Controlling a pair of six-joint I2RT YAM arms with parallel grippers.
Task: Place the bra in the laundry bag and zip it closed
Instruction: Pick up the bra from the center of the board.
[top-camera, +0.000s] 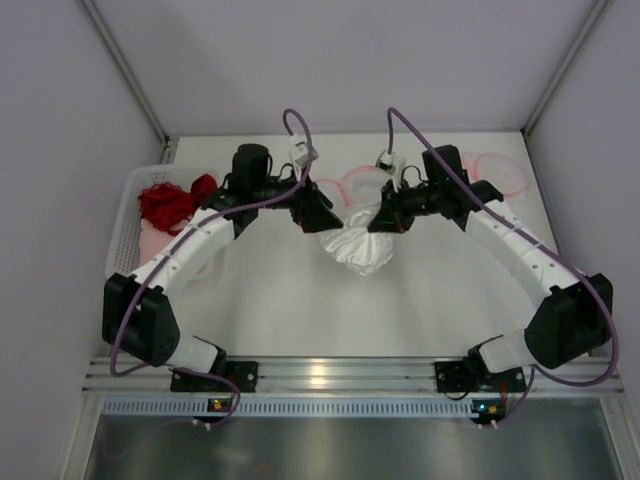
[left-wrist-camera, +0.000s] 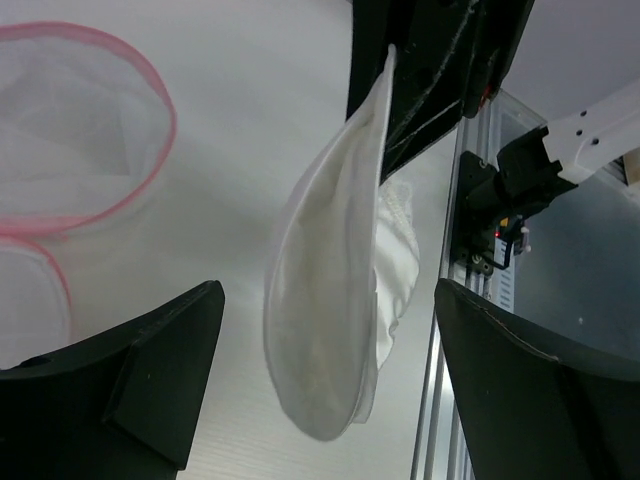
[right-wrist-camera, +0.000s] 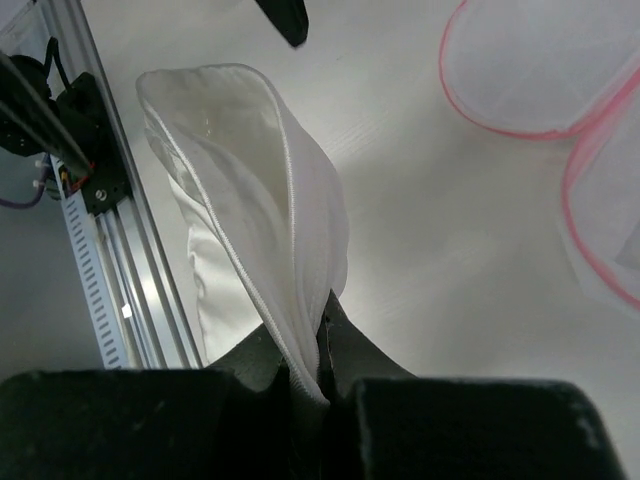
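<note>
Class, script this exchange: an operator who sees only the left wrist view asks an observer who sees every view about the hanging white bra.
Operator: What is gripping the bra at its top?
Observer: The right jaws, shut on the edge of the white bra.
Operator: Is anything on the table off to my left?
Observer: A basket at the table's left edge, holding a red garment.

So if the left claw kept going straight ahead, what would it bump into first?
Most likely the white bra, which hangs from the shut right gripper. In the left wrist view it is dead ahead of the open left gripper, in line with the gap between its fingers. How far off is unclear.
</note>
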